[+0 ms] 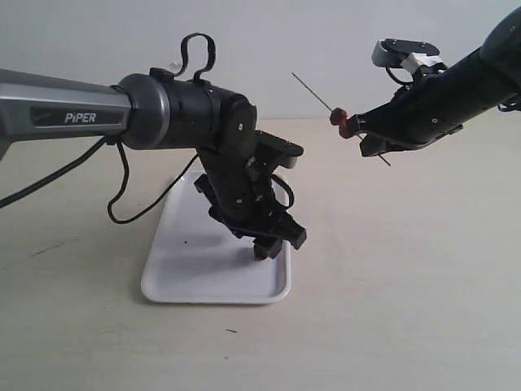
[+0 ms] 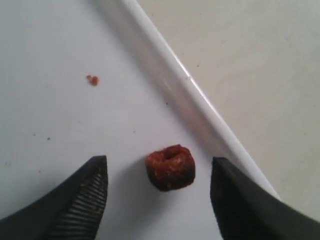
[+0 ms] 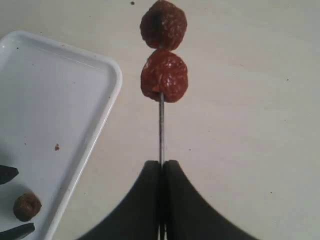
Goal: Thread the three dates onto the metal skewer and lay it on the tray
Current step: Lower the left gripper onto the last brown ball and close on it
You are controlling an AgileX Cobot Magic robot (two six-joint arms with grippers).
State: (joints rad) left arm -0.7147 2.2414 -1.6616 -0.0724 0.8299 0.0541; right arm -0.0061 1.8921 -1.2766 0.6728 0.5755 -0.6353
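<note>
Two dates [image 3: 164,75] sit threaded on the metal skewer [image 3: 161,130], which my right gripper [image 3: 161,164] holds shut, raised above the table at the right [image 1: 358,130]. The third date [image 2: 170,167] lies loose on the white tray [image 2: 165,70] near its rim, and also shows in the right wrist view [image 3: 27,206]. My left gripper [image 2: 157,172] is open, low over the tray, with one finger on each side of that date and apart from it. In the exterior view the left gripper [image 1: 269,240] partly hides this date.
The tray [image 1: 213,281] lies on a beige table [image 1: 407,285]. A small reddish crumb [image 2: 92,80] and tiny dark specks lie on the tray. The left arm's black cable [image 1: 122,191] hangs down left of the tray.
</note>
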